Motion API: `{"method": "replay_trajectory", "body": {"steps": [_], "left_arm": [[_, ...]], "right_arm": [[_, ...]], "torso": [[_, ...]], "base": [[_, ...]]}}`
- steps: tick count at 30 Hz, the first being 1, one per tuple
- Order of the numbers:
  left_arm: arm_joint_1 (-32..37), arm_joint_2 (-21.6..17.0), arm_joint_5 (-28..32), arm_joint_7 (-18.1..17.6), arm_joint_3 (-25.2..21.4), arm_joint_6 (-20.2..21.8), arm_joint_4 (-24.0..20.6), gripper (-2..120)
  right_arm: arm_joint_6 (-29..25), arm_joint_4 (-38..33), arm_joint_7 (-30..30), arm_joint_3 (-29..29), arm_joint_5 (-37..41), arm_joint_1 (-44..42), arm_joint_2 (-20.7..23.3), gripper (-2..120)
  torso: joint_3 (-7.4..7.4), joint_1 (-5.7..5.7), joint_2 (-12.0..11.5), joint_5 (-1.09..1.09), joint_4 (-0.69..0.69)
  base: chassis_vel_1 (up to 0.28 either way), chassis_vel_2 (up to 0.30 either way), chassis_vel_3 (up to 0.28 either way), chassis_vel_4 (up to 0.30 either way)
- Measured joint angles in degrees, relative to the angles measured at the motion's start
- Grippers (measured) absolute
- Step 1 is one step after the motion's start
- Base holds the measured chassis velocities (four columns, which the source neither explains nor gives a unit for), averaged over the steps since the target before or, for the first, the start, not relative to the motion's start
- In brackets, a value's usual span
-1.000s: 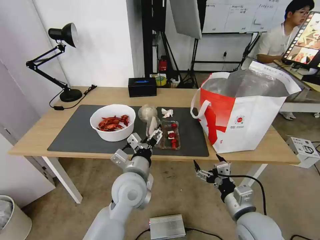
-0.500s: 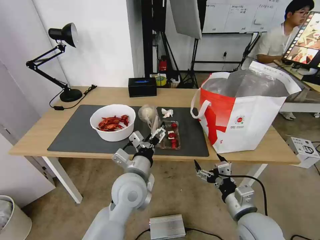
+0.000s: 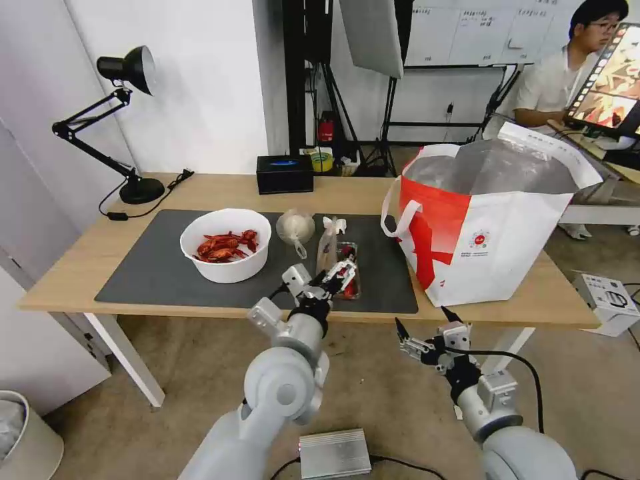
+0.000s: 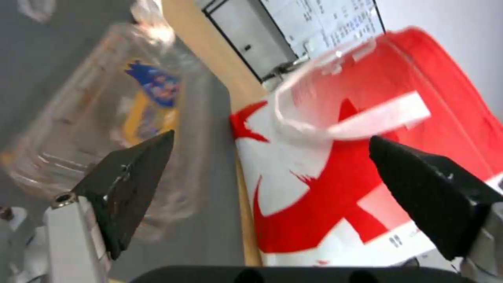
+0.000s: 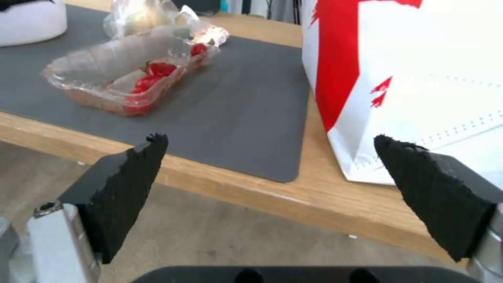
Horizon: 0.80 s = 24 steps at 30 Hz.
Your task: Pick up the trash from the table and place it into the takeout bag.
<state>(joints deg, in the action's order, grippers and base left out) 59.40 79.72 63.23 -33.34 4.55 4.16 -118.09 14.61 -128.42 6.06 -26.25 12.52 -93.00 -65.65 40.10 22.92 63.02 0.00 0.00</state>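
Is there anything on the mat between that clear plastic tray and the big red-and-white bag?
No. In the right wrist view, only bare dark mat lies between the clear tray and the takeout bag.

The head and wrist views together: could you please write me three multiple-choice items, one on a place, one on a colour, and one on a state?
1. Where does the takeout bag stand?
A. On the table's right end
B. On the floor
C. On the mat's left end

2. What colour is the bowl holding the shells?
A. Black
B. White
C. Green

3. How are the left gripper's jaws?
A. Shut on the bowl
B. Shut on the lamp
C. Open

Answers:
1. A, the bag sits on bare wood right of the mat.
2. B, its rim and wall are white.
3. C, the left wrist view shows its fingers spread apart by the clear tray.
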Motion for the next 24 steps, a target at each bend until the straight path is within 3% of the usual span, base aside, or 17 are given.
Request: {"method": "replay_trajectory", "body": {"steps": [8, 9, 13, 15, 17, 18, 24], "left_arm": [[-0.5, 0.6, -3.9, -0.2, 1.5, 1.6, 0.9, 100], [-1.1, -0.4, -8.5, 0.1, 1.9, 4.4, 0.9, 100], [-2.2, -0.9, -12.3, 0.5, 2.1, 5.6, 1.1, 100], [-4.3, -2.1, -16.9, 2.7, 2.1, 6.4, 2.4, 97], [-4.3, -2.1, -16.9, 2.7, 2.1, 6.4, 2.4, 97], [-6.5, -4.1, -20.7, 5.9, 2.2, 7.1, 4.0, 88], [-13.0, -9.7, -22.3, 9.2, 3.9, 11.8, 7.5, 66]], "right_arm": [[-0.1, -0.6, 0.0, -0.8, 0.0, -0.9, -0.3, 100], [-0.2, -1.0, 0.0, -1.2, 0.0, -1.3, -0.3, 100], [-0.2, -1.3, 0.0, -1.6, 0.0, -1.7, -0.2, 100], [-0.2, -1.7, 0.0, -2.1, 0.0, -2.1, -0.1, 100], [-0.2, -1.7, 0.0, -2.1, 0.0, -2.1, -0.1, 100], [-0.2, -2.0, 0.0, -2.4, 0.0, -2.5, -0.1, 100], [-0.2, -2.4, 0.0, -3.3, 0.1, -3.0, 0.2, 100]], "torso": [[0.0, 0.0, 0.0, 0.0, 0.0], [0.0, 0.0, 0.0, 0.0, 0.01], [0.0, 0.0, 0.0, 0.0, 0.01], [0.0, 0.0, 0.0, 0.0, 0.0], [0.0, 0.0, 0.0, 0.0, 0.0], [0.0, 0.0, 0.0, 0.0, 0.0], [0.0, 0.01, 0.0, -0.01, 0.0]], "base": [[0.0, 0.0, 0.0, 0.0], [0.0, 0.0, 0.0, 0.0], [0.0, 0.0, 0.0, 0.0], [0.0, 0.0, 0.0, 0.0], [0.0, 0.0, 0.0, 0.0], [0.0, 0.0, 0.0, 0.0], [0.0, 0.0, 0.0, 0.0]]}}
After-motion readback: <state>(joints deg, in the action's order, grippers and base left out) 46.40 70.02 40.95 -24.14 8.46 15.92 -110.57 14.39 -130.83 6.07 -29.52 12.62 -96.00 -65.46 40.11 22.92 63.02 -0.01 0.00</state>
